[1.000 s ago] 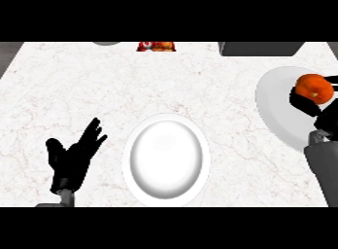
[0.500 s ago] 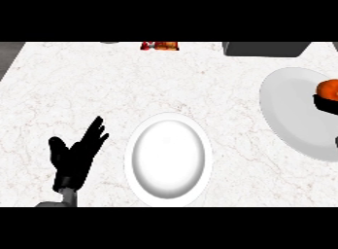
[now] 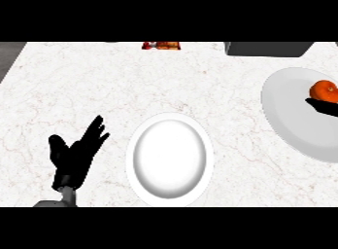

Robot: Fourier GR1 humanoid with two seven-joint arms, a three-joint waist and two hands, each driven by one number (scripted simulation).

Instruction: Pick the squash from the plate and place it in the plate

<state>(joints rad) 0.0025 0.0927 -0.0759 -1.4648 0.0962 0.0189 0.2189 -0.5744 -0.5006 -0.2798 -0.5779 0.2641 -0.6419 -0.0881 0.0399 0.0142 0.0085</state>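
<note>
Orange squash (image 3: pixel 326 91) on right plate (image 3: pixel 294 116), right robot hand (image 3: pixel 331 108) touching under it, fingers cannot tell. Left robot hand (image 3: pixel 73 158) open, resting on table (image 3: pixel 129 82) beside middle plate (image 3: pixel 170 158).

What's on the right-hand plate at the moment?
The orange squash sits on the right plate, with the right hand just below it. The hand and forearm cover part of the plate's surface, so that part can't be checked.

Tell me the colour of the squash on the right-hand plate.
Orange, the small round squash on the pale grey round plate, seen in the head view.
</note>
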